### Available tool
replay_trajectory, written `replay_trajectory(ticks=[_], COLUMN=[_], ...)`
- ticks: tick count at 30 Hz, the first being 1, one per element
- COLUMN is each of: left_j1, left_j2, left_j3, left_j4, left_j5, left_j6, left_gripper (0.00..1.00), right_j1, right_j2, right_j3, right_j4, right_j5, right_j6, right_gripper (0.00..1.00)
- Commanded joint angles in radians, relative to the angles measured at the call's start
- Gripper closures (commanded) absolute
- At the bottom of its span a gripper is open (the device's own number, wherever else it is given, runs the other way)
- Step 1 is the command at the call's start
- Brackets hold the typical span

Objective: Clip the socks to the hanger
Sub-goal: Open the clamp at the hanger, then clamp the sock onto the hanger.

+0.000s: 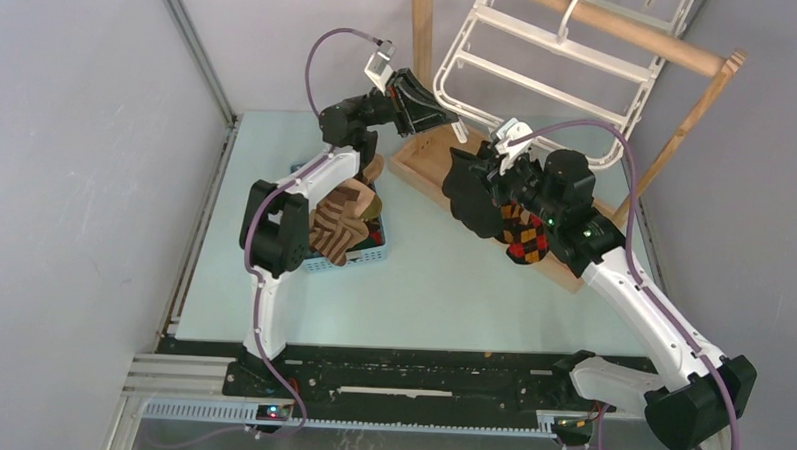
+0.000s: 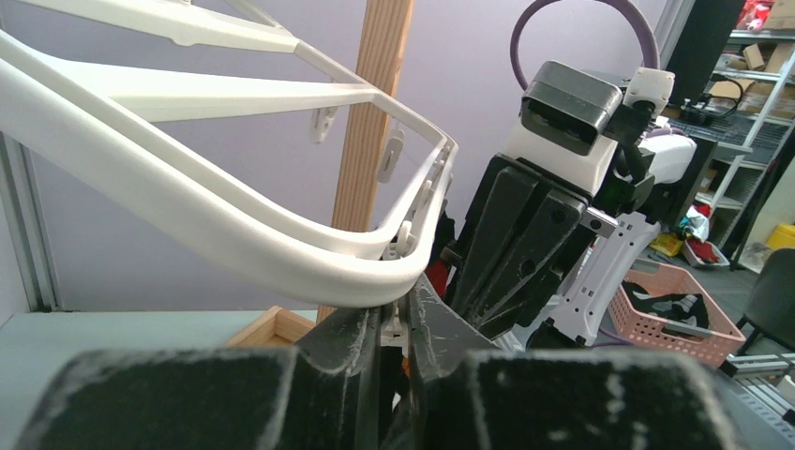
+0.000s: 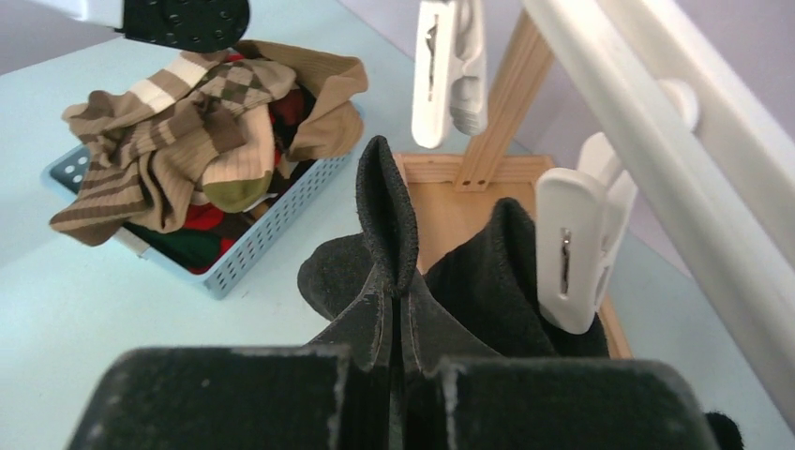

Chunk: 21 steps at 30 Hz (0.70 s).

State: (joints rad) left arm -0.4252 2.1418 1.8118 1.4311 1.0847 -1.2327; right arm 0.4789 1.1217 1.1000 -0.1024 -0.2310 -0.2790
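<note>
A white plastic rectangular hanger point(image 1: 540, 80) with cross bars is seen hooked over the round rail of a tan wooden stand point(image 1: 622, 28), tilted above the far right of a pale worktop point(image 1: 442, 287). The left fingers point(image 2: 420, 314) are raised to the frame's lower rounded corner. They are drawn close together on a small white plastic clip point(image 2: 403, 242) that hangs from that corner, its upper end caught between them.

The right fingers point(image 3: 382, 323) are pressed together, and a soft black fabric sock point(image 3: 487, 272) is pinched in them, with a fold standing up above the tips. The sock is held in the air just under the hanger's lower bar, over the stand's wooden base. It is right beside a second white clip point(image 3: 572, 248) (a third clip point(image 3: 450, 70) hangs further along).

A stretch of black argyle fabric with red, orange and yellow diamonds point(image 1: 522, 237) is seen hanging below the right wrist; whether it belongs to the pinched sock cannot be told. At the left of the worktop a small blue plastic basket point(image 3: 239, 248) is placed, heaped with brown striped socks point(image 3: 159, 141)
</note>
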Motion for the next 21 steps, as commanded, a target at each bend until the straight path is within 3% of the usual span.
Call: replay_trajectory(ticks=[1,21], left_j1=[0.003,0.003], left_j2=[-0.025,-0.02], left_j3=[0.016,0.023], left_j4=[0.034,0.034], left_j5=[0.023,0.046], left_j6=[-0.036,-0.047], left_gripper=[0.9,0.9], right_j1=[-0.016,-0.029], right_j2=[-0.009,0.066], right_j3=[0.002,0.088], right_j4=[0.01,0.088], right_j5=[-0.107,-0.036], right_j6=[-0.028,0.025], right_gripper=[1.0,1.0])
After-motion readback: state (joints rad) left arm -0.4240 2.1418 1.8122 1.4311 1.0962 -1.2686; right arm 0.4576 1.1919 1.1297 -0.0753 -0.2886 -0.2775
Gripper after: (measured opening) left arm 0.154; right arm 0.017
